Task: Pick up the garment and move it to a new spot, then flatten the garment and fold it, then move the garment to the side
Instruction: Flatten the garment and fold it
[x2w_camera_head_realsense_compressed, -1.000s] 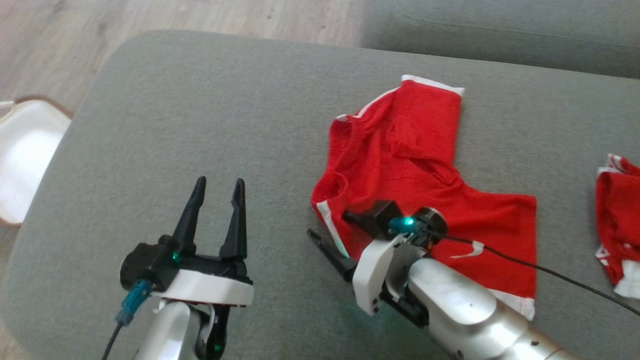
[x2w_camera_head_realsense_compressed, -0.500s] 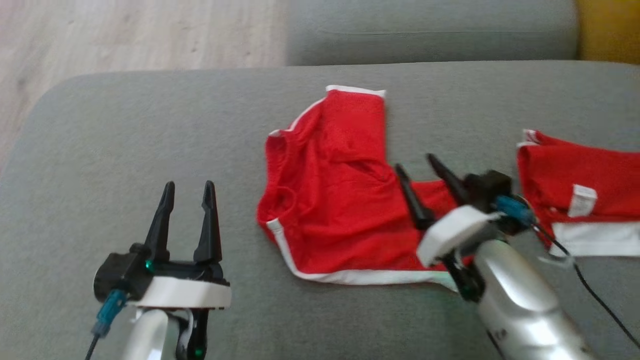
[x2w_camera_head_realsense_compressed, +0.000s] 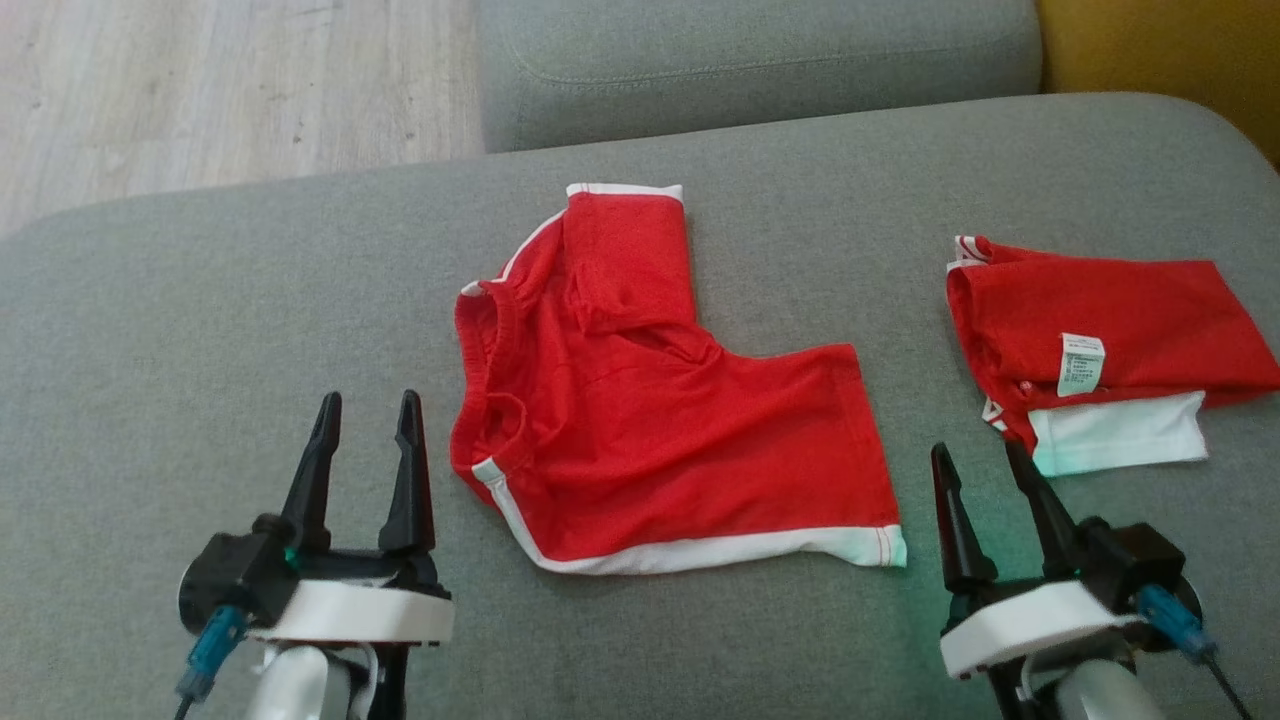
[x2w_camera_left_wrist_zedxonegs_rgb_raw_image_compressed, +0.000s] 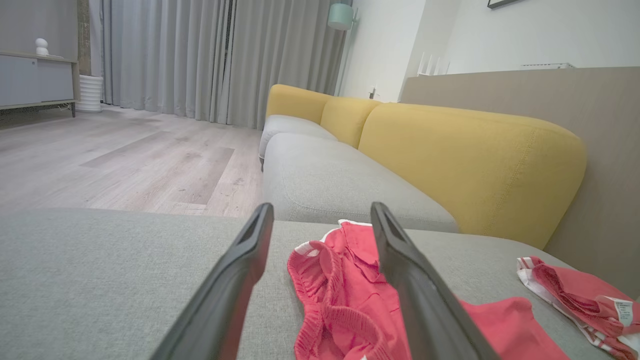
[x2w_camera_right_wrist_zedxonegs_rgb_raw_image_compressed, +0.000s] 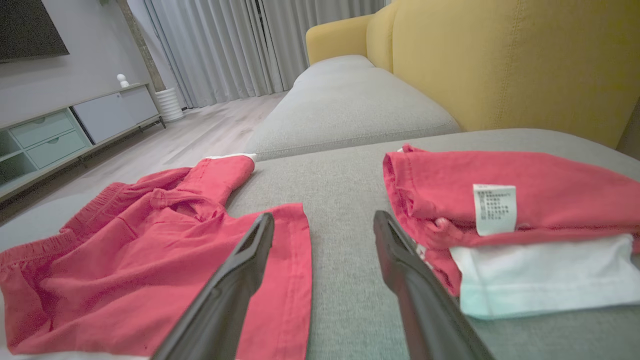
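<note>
The garment (x2w_camera_head_realsense_compressed: 650, 430), red shorts with white trim, lies spread on the grey cushion (x2w_camera_head_realsense_compressed: 200, 330), one leg pointing away and one to the right. My left gripper (x2w_camera_head_realsense_compressed: 368, 400) stands open on the near left, a short way from the waistband. Near the right leg's hem, my right gripper (x2w_camera_head_realsense_compressed: 977, 450) is open and holds nothing. In the left wrist view, the open left gripper (x2w_camera_left_wrist_zedxonegs_rgb_raw_image_compressed: 322, 210) has the bunched waistband of the garment (x2w_camera_left_wrist_zedxonegs_rgb_raw_image_compressed: 340, 300) just beyond it. The right wrist view shows the right gripper (x2w_camera_right_wrist_zedxonegs_rgb_raw_image_compressed: 325, 217) open over bare cushion, the garment (x2w_camera_right_wrist_zedxonegs_rgb_raw_image_compressed: 150, 260) to its left.
A second red garment (x2w_camera_head_realsense_compressed: 1100, 340), folded with a white label and white part showing, lies at the right, close to my right fingers (x2w_camera_right_wrist_zedxonegs_rgb_raw_image_compressed: 415, 280). Behind are a grey seat (x2w_camera_head_realsense_compressed: 750, 60), a yellow backrest (x2w_camera_head_realsense_compressed: 1150, 40) and wood floor (x2w_camera_head_realsense_compressed: 200, 80).
The head camera has swung right. My right gripper, low over the garment's near part a second ago, has drawn back off it to the near right. The left gripper has moved a little nearer the waistband.
</note>
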